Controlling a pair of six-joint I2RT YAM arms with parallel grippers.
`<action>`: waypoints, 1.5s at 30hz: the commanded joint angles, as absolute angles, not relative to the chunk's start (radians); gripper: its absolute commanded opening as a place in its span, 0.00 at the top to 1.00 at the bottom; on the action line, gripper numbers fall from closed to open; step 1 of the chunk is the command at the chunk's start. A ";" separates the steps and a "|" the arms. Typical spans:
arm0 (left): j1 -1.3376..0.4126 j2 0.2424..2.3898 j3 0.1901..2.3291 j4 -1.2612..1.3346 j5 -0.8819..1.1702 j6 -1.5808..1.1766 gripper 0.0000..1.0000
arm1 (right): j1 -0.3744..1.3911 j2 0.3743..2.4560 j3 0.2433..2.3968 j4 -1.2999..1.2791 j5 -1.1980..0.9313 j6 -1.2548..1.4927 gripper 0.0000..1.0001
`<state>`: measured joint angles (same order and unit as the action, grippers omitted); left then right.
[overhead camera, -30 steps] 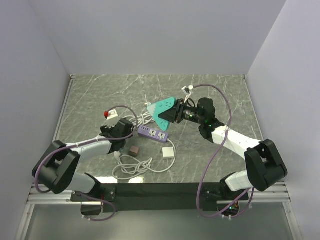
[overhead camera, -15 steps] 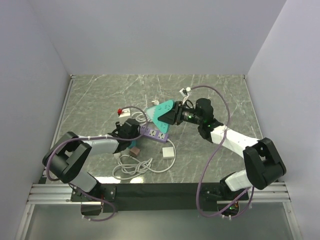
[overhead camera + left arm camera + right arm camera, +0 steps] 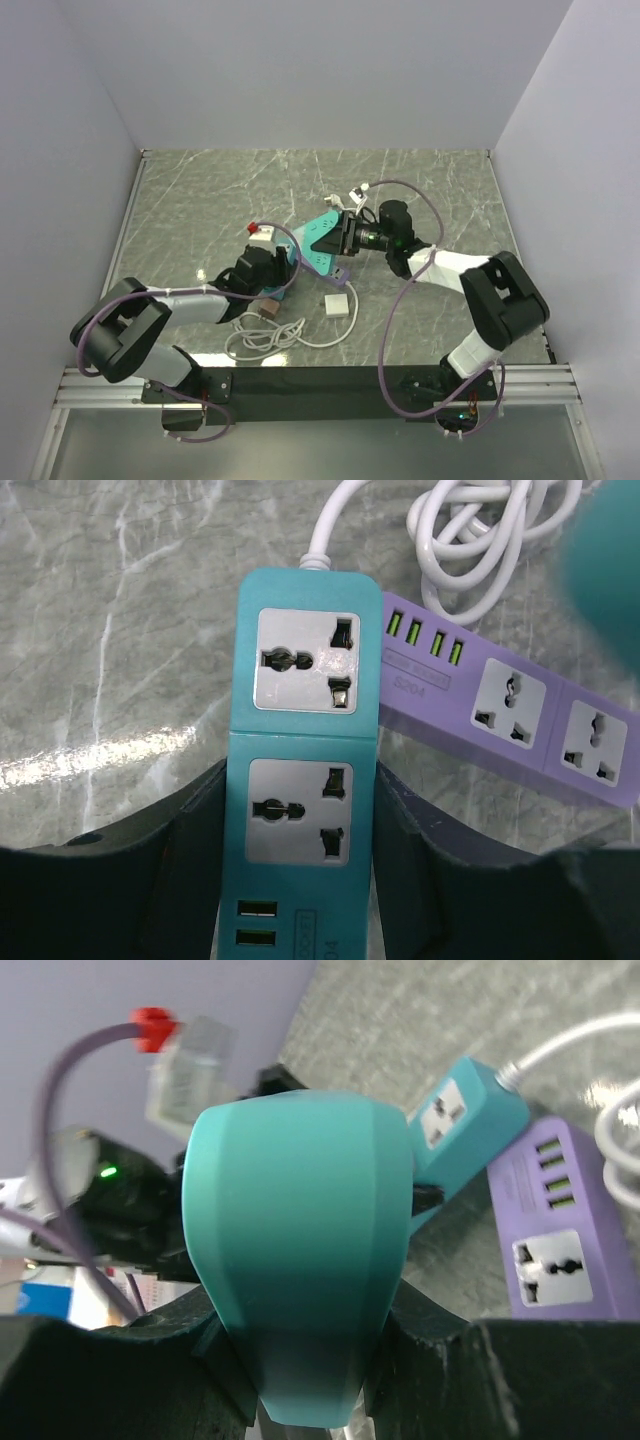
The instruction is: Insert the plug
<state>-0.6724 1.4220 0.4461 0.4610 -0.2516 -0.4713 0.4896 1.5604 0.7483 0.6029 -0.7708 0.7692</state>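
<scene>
The plug point(image 3: 338, 303), a flat white square block, lies on the table near its coiled white cable point(image 3: 265, 335); neither gripper touches it. My left gripper point(image 3: 262, 268) point(image 3: 300, 815) is shut on a teal power strip point(image 3: 305, 680), with its dark fingers point(image 3: 190, 825) pressed against the strip's two long sides. The same teal strip point(image 3: 465, 1110) shows in the right wrist view. My right gripper point(image 3: 338, 238) point(image 3: 300, 1360) is shut on a large teal wedge-shaped piece point(image 3: 300, 1250), held just right of the left gripper and above the strip.
A purple power strip point(image 3: 510, 715) point(image 3: 560, 1230) lies beside the teal one, touching it. A small brownish cube point(image 3: 268, 311) sits in front of the left gripper. White cable loops point(image 3: 480, 530) lie beyond the strips. Grey walls enclose the marble table point(image 3: 200, 190).
My left gripper swung right and closed on the teal power strip. The right gripper moved down with its teal piece, ending close over the left gripper.
</scene>
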 commanded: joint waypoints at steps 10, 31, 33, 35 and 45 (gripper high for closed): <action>-0.752 1.404 0.457 0.446 -0.394 -0.468 0.28 | 0.494 1.666 0.769 0.775 -0.810 0.920 1.00; -0.781 1.135 0.325 0.272 -0.580 -0.732 0.01 | 0.546 1.809 0.802 0.959 -0.850 1.117 1.00; -0.766 1.137 0.316 0.294 -0.549 -0.730 0.01 | 0.561 1.819 0.822 0.921 -0.841 1.106 1.00; -0.729 1.131 0.287 0.366 -0.442 -0.718 0.01 | 0.568 1.827 0.831 0.879 -0.822 1.095 1.00; -0.678 1.212 0.209 0.592 -0.269 -0.673 0.17 | 0.581 1.824 0.868 0.738 -0.787 1.034 1.00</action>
